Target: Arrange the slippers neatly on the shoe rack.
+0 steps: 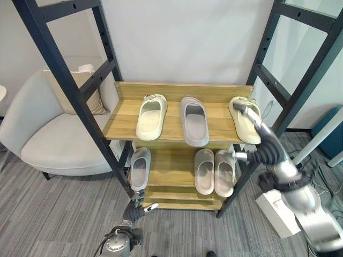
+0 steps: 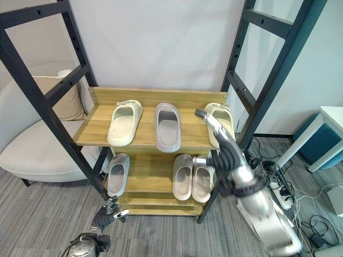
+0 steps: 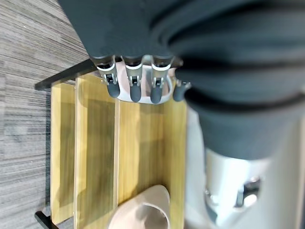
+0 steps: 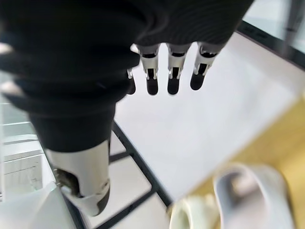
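The wooden shoe rack (image 1: pixel 123 120) has four shelves. Its top shelf carries a cream slipper (image 1: pixel 151 116) on the left, a grey slipper (image 1: pixel 194 121) in the middle and a second cream slipper (image 1: pixel 242 124) on the right. My right hand (image 1: pixel 254 120) lies over that right-hand slipper with straight fingers (image 4: pixel 174 76) and is open, holding nothing. On the second shelf a grey slipper (image 1: pixel 140 168) lies at the left and a pale pair (image 1: pixel 204 170) (image 1: pixel 224 172) side by side at the right. Down by the floor before the rack, my left hand (image 1: pixel 136 206) hangs open and empty.
Slanted black metal posts (image 1: pixel 69 91) (image 1: pixel 292 88) flank the rack on both sides. A light grey armchair (image 1: pixel 48 136) with a beige cushion (image 1: pixel 72 93) stands to the left. A white box (image 1: pixel 276 211) sits on the carpet at the right, near a white table (image 2: pixel 329 115).
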